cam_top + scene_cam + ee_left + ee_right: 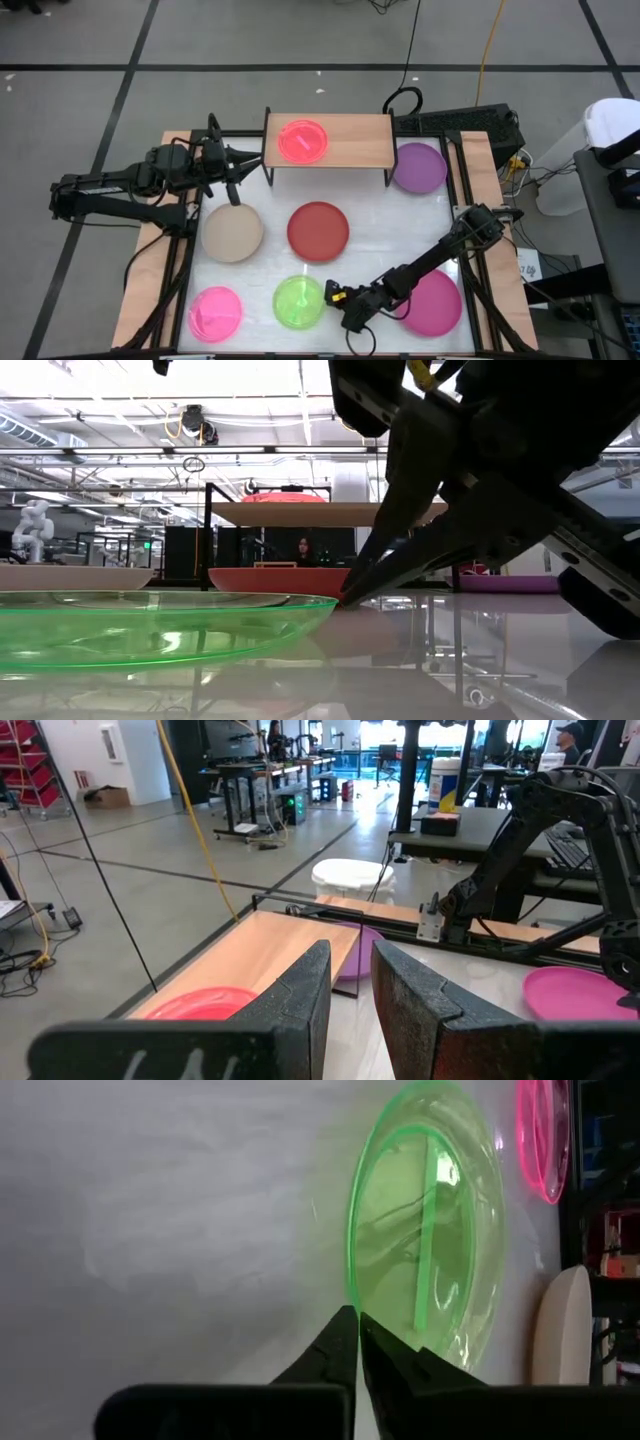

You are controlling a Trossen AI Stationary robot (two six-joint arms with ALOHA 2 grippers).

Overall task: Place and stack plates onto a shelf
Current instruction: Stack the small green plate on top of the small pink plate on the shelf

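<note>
Right gripper (333,297) sits low at the table's front edge, fingers pressed together on the rim of the small green plate (299,301); plate lies flat just beside it, toward the left arm. Left gripper (232,172), fingers parted and empty, hovers beside the shelf (360,140).

The right half of the shelf (355,135) is bare board; a pink plate (303,141) fills its left half. On the table (385,235), open white lies between the red plate (318,231) and purple plate (419,166). My right arm (420,265) slants across the near corner.
</note>
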